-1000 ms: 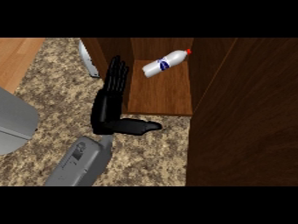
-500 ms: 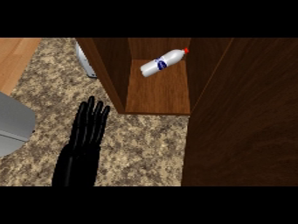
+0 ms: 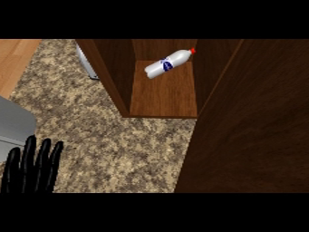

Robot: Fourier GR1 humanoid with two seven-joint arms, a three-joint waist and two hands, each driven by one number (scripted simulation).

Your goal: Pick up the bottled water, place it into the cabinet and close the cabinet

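Your left hand (image 3: pixel 33 165) rests with fingers straight, holding nothing. The white plastic water bottle with red cap (image 3: pixel 168 64) lies up and right of it, inside the brown wooden cabinet (image 3: pixel 163 97).

The bottle (image 3: pixel 169 63) lies on its side on the shelf (image 3: pixel 163 97) inside the cabinet (image 3: pixel 120 72), toward the back. The cabinet door (image 3: pixel 263 122) stands open at the right of the shelf. The counter (image 3: pixel 117 140) spreads before and left of the cabinet. 1 hand (image 3: pixel 31 167) shows at the lower left, well apart from the cabinet
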